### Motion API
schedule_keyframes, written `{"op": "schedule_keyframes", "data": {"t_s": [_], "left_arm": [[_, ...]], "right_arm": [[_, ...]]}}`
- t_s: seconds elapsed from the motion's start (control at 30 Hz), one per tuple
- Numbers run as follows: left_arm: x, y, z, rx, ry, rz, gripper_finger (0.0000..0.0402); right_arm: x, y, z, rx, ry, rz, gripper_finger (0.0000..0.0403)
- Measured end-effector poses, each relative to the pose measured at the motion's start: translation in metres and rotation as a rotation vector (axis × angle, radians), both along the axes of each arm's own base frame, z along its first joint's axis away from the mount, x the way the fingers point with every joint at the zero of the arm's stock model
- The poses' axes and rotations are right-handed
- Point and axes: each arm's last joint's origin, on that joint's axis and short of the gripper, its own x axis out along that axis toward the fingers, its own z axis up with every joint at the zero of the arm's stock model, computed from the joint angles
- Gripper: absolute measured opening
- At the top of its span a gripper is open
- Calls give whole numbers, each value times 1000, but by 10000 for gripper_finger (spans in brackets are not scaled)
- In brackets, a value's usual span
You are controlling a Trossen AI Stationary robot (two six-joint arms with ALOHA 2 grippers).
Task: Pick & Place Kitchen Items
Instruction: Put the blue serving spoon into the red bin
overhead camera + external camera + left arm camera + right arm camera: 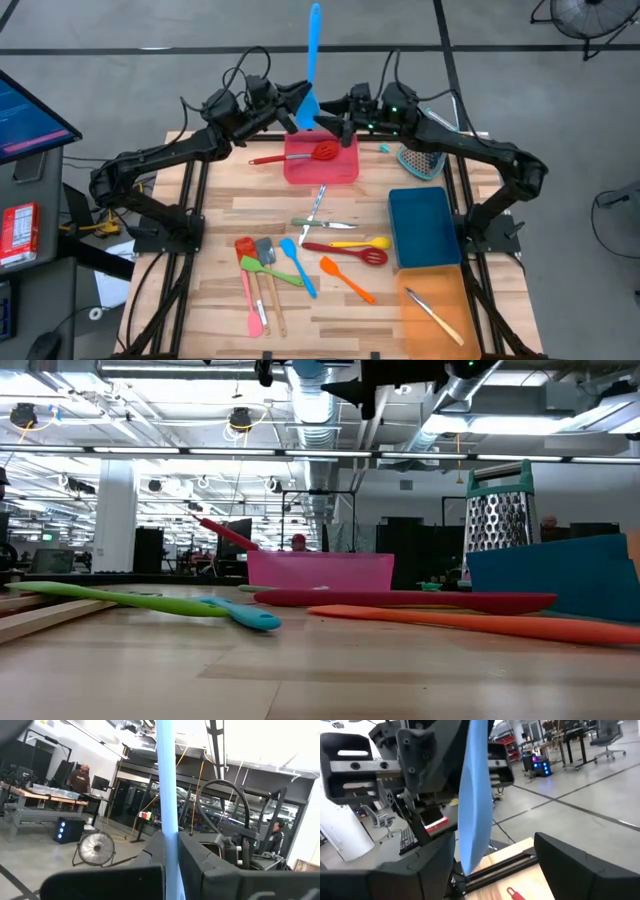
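A light-blue spatula (pixel 313 60) stands upright in the air above the table's far edge, handle up and blade (pixel 472 795) down, with my left gripper (pixel 298 110) shut on it. My right gripper (pixel 495 865) faces it from the right, open. Its fingers stand on either side of the blade's lower end; I cannot tell whether they touch it. Below lies a pink tray (pixel 340 172) holding a red slotted spoon (pixel 322 152). Several coloured utensils (pixel 300 265) and silver cutlery (pixel 318 205) lie on the wooden table. My left gripper pinches the blue spatula's handle (pixel 169 845) between its two fingers, low on the handle near the blade. The fingers come roughly level from the table's left and lie across the handle. The spatula stands upright, lifted clear of the table and tray.
A blue tray (pixel 422 228) and an orange tray (pixel 435 305) holding a silver utensil stand at the right. A metal box grater (pixel 420 158) stands at the far right. People and workbenches show in the room beyond.
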Motion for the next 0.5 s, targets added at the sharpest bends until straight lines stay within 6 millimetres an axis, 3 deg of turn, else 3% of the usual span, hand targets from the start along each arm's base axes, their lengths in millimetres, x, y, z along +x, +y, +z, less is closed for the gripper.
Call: {"op": "schedule_keyframes", "data": {"t_s": [0.17,0.5], "left_arm": [[2,0,-1,-22,-8,-36,8],[6,-2,-4,-48,-3,-177,8]], "right_arm": [[-2,0,2,-31,-4,27,260],[-3,0,1,-24,6,139,172]]}}
